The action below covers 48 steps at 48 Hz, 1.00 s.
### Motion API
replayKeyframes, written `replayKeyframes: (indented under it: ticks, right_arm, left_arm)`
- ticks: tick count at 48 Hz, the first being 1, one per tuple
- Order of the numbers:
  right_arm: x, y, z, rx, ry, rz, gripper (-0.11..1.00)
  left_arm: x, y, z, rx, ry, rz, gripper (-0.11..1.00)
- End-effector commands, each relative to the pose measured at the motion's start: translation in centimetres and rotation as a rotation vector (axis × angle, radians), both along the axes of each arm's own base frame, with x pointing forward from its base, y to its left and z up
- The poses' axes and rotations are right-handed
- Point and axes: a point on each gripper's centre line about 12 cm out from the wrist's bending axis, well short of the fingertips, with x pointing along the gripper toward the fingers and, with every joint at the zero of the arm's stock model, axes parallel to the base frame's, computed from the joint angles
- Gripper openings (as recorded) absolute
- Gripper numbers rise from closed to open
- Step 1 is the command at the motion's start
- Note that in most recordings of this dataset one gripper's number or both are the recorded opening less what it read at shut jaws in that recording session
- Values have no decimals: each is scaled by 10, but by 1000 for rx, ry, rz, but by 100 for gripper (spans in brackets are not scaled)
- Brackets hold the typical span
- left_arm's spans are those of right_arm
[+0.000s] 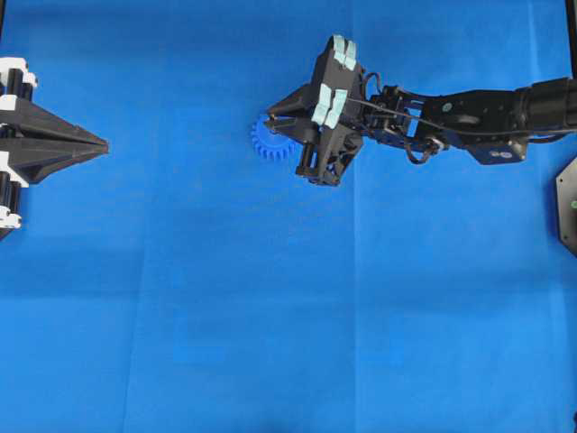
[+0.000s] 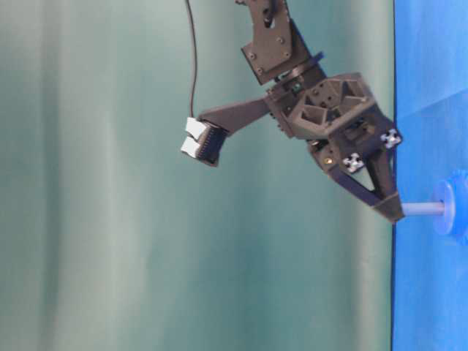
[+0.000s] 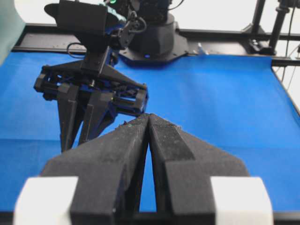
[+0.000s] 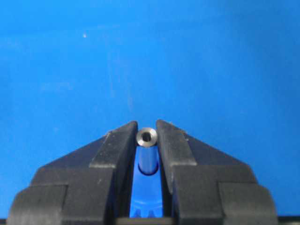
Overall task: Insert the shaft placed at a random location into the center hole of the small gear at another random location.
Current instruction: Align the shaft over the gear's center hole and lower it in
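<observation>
The small gear (image 1: 265, 141), bright blue with fine teeth, lies flat on the blue cloth, half hidden under my right gripper (image 1: 290, 135). That gripper is shut on the top of the shaft (image 4: 146, 137), a short silvery pin that stands upright. In the table-level view the shaft (image 2: 423, 209) runs from the fingertips (image 2: 393, 210) to the gear's hub (image 2: 446, 208). The shaft's lower end covers the center hole. Gear teeth (image 4: 150, 213) show between the fingers. My left gripper (image 1: 101, 144) is at the far left, shut and holding nothing (image 3: 148, 116).
Blue cloth (image 1: 288, 316) covers the whole table. A dark plate (image 1: 568, 203) sits at the right edge. The right arm's base (image 3: 150, 40) and a black frame rail (image 3: 262, 61) stand at the far side. A green backdrop (image 2: 110, 219) stands behind the table.
</observation>
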Motion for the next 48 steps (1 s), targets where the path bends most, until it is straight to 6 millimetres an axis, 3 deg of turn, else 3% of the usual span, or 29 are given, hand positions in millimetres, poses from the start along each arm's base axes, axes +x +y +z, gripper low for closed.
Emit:
replayKeyframes:
  ticks: [1, 38, 48]
  right_arm:
    - [5, 0, 13, -3, -43, -3, 3]
    - [8, -3, -19, 14, 0, -26, 3]
    - [9, -3, -20, 13, 0, -26, 3]
  left_arm:
    - [1, 0, 4, 0, -11, 0, 2]
    - [1, 0, 3, 2, -6, 0, 2]
    - [1, 0, 3, 0, -8, 0, 2]
